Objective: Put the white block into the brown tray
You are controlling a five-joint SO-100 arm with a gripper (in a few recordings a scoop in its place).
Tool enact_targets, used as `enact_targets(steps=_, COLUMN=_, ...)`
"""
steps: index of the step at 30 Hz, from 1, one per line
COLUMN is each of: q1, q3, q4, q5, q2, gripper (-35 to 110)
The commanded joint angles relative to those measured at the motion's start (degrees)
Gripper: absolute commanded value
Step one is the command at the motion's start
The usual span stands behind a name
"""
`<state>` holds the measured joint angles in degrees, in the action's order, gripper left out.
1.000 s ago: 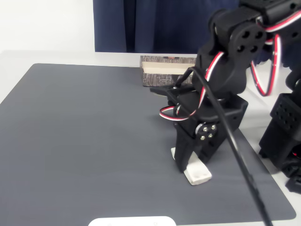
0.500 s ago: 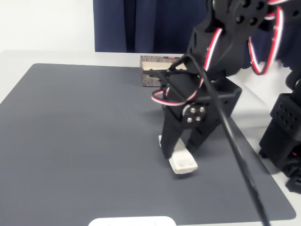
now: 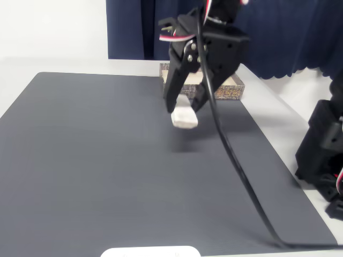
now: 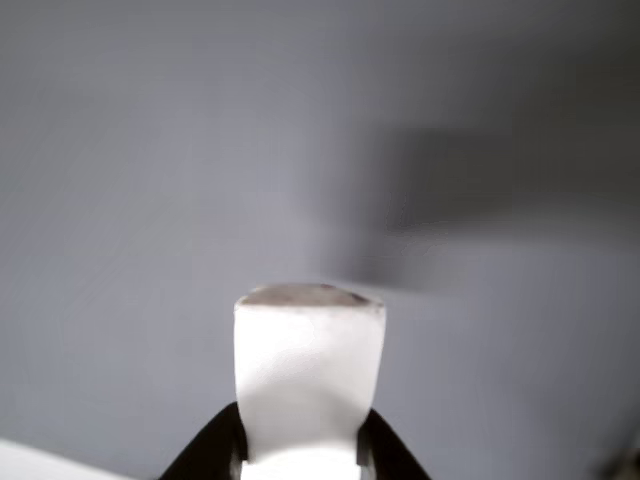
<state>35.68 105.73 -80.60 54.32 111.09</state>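
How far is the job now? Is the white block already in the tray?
Not yet. Done: the end effector has gripped the white block and holds it clear of the grey mat, with a shadow beneath. In hand: carrying it toward the brown tray. Left: reaching the tray and releasing the block inside.

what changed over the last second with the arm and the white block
The black two-finger gripper, already shut on the small flat white block, lifted it off the dark grey mat and carried it up and back toward the brown bark-patterned tray. The tray and mat stayed put.
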Motion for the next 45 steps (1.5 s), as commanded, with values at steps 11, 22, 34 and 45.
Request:
enact_targets(steps=11, q1=24.70, q3=-31.11, q4=-12.30, q5=-22.94, q2=-20.21, gripper=0)
enact_targets(steps=22, q1=32.96, q3=-52.65, q4=-13.62, q5=-39.20, q2=-36.91, gripper=0)
enact_targets(steps=34, q1=40.69, q3=-66.71, q4=-18.54, q5=-54.67, q2=-48.60, gripper=0)
enact_targets(steps=45, q1=41.57, q3=-72.07, q4=-18.54, q5=-63.11, q2=-53.88, gripper=0)
